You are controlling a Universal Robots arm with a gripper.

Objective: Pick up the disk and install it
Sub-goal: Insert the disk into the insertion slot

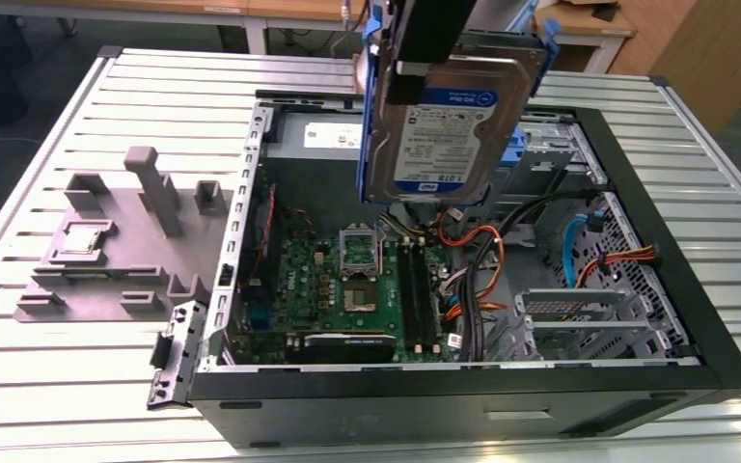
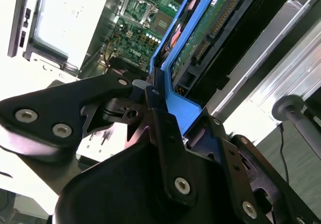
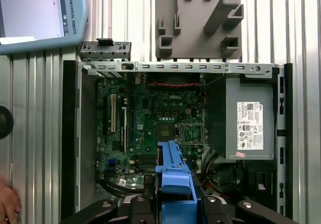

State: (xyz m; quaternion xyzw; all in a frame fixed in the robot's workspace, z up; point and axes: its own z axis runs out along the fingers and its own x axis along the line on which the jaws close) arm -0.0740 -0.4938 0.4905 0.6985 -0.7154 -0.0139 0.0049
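Observation:
The disk (image 1: pixel 446 125) hangs upright above the open computer case (image 1: pixel 679 318), label side facing the exterior camera, with blue rails along its edges. My gripper (image 1: pixel 425 43) grips it from above, shut on its top end. In the second wrist view the black fingers (image 2: pixel 158 118) clamp the blue rail, and the disk's green circuit side (image 2: pixel 208 30) runs away from them. The first wrist view looks straight down past the gripper (image 3: pixel 173 201) and the disk's blue rail (image 3: pixel 173 171) onto the motherboard (image 3: pixel 150 128).
A grey power-supply box (image 3: pixel 249 126) fills one end of the case. A metal drive cage (image 1: pixel 590 318) and orange and blue cables (image 1: pixel 480 260) sit near the front. A grey fixture block (image 1: pixel 120 241) lies beside the case. A pendant screen (image 3: pixel 35 13) and a person's hand (image 3: pixel 7 204) are nearby.

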